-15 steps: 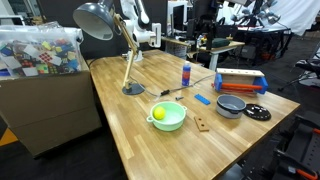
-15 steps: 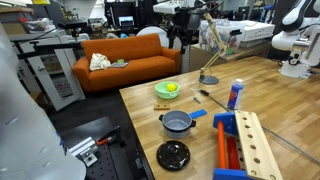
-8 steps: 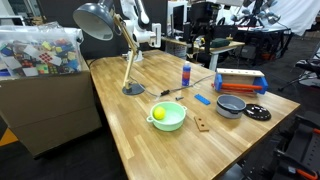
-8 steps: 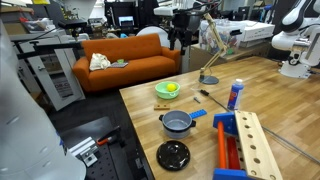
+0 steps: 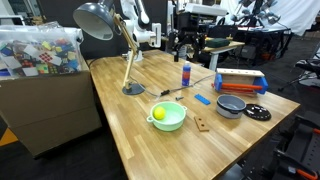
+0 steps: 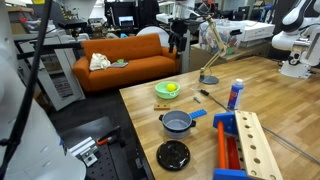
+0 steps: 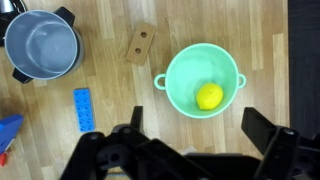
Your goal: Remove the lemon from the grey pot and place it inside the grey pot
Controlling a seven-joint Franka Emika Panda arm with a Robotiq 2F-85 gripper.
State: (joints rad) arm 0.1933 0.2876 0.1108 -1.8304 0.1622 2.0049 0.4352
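Note:
The yellow lemon [image 7: 209, 96] lies in the pale mint-green bowl [image 7: 181, 62] with side handles, also seen in both exterior views [image 5: 158, 113] [image 6: 171, 87]. The grey pot [image 7: 42, 45] stands empty on the wooden table; it shows in both exterior views [image 5: 231, 105] [image 6: 177, 122]. My gripper [image 7: 198, 128] hangs high above the table, open and empty, fingers spread on either side below the bowl in the wrist view. It shows in both exterior views [image 5: 186, 42] [image 6: 176, 40].
On the table: a blue block [image 7: 84, 108], a small wooden piece with holes [image 7: 140, 42], a flat black disc [image 5: 257, 113], a blue bottle [image 5: 186, 73], a desk lamp [image 5: 131, 88] and an orange-and-blue wooden rack [image 5: 240, 82]. An orange sofa [image 6: 125, 58] stands beyond the table.
The gripper has shifted sideways above the table, leftward in the first exterior view. The lemon, bowl and pot have not moved.

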